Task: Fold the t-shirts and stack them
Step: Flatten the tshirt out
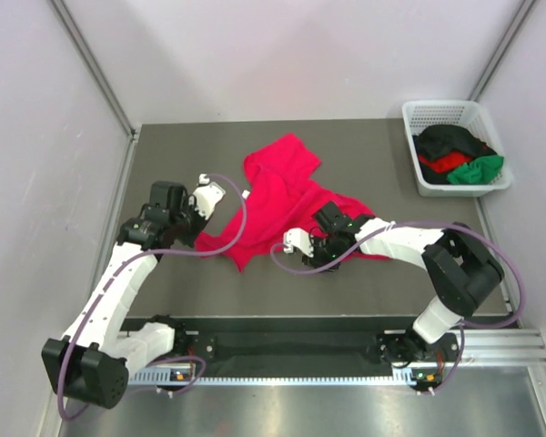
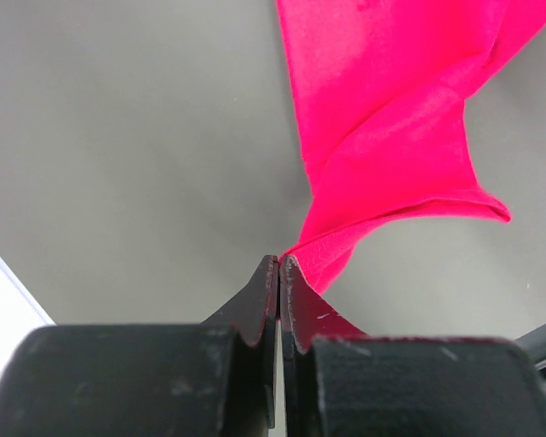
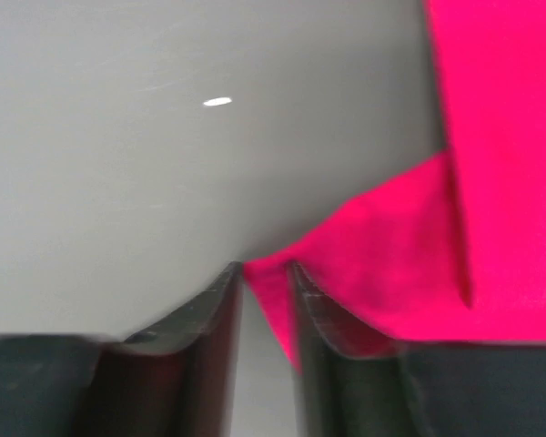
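Note:
A crimson-pink t-shirt lies crumpled and partly spread in the middle of the grey table. My left gripper is at its left edge, shut on a fold of the cloth, which stretches away from the fingertips. My right gripper sits low at the shirt's right side. Its jaws stand apart, with a corner of the shirt lying between them. More t-shirts, black, red and green, are heaped in the basket.
A white mesh basket stands at the table's back right corner. Pale walls close in on the left, back and right. The arms' bases and a metal rail run along the near edge.

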`<state>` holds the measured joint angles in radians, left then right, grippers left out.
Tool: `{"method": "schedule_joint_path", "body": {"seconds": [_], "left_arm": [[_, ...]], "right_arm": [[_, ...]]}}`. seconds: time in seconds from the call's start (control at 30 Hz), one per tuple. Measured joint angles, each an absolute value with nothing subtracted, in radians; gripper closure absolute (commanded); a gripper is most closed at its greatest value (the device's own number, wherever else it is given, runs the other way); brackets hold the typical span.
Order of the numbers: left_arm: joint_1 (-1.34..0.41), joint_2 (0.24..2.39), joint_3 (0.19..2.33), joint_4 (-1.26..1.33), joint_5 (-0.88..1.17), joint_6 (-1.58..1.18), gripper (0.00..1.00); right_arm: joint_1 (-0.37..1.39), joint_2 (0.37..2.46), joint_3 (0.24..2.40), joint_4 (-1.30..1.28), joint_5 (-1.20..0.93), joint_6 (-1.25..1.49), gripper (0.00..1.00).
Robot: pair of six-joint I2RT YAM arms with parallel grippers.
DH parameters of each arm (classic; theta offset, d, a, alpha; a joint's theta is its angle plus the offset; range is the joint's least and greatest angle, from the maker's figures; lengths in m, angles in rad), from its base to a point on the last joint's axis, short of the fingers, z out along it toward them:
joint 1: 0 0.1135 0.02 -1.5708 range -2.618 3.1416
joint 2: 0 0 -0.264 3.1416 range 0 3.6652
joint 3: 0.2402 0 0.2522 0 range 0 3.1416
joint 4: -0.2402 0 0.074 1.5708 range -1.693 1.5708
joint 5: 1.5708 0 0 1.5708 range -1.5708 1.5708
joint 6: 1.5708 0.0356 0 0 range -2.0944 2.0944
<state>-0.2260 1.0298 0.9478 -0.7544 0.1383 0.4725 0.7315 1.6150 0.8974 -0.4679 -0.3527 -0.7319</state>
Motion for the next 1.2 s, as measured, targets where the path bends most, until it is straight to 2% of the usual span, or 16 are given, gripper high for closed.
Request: {"method": "schedule_joint_path", "body": {"seconds": [0.07, 0.13, 0.27, 0.4, 0.53, 0.73, 0.9, 1.07, 1.2], "left_arm": [[-0.221, 1.026, 0.945, -0.755, 0.138, 0.472, 1.0], [-0.218, 1.023, 0.944, -0.755, 0.138, 0.472, 1.0], [-0.216, 1.019, 0.944, -0.754, 0.141, 0.474, 1.0], [-0.216, 1.016, 0.97, -0.754, 0.137, 0.493, 1.0], [-0.216, 1.017, 1.062, -0.704, 0.113, 0.522, 1.0], [-0.216, 1.054, 1.233, -0.563, 0.049, 0.57, 1.0], [-0.216, 1.129, 1.359, -0.434, -0.081, 0.623, 1.0], [-0.216, 1.227, 1.558, -0.391, -0.216, 0.709, 1.0], [-0.215, 1.238, 1.625, -0.347, -0.287, 0.776, 1.0]], "right_arm": [[0.732, 1.615, 0.897, -0.455, -0.329, -0.731, 0.93], [0.732, 1.615, 0.897, -0.446, -0.302, -0.723, 1.0], [0.733, 1.593, 0.898, -0.443, -0.241, -0.701, 1.0], [0.733, 1.461, 0.953, -0.503, -0.152, -0.696, 1.0], [0.732, 1.29, 1.144, -0.515, -0.042, -0.728, 1.0], [0.683, 1.148, 1.387, -0.421, 0.106, -0.82, 1.0], [0.549, 1.172, 1.461, -0.308, 0.224, -0.893, 1.0], [0.433, 1.295, 1.648, -0.318, 0.267, -0.916, 1.0], [0.366, 1.253, 1.657, -0.294, 0.261, -0.925, 1.0]]}}
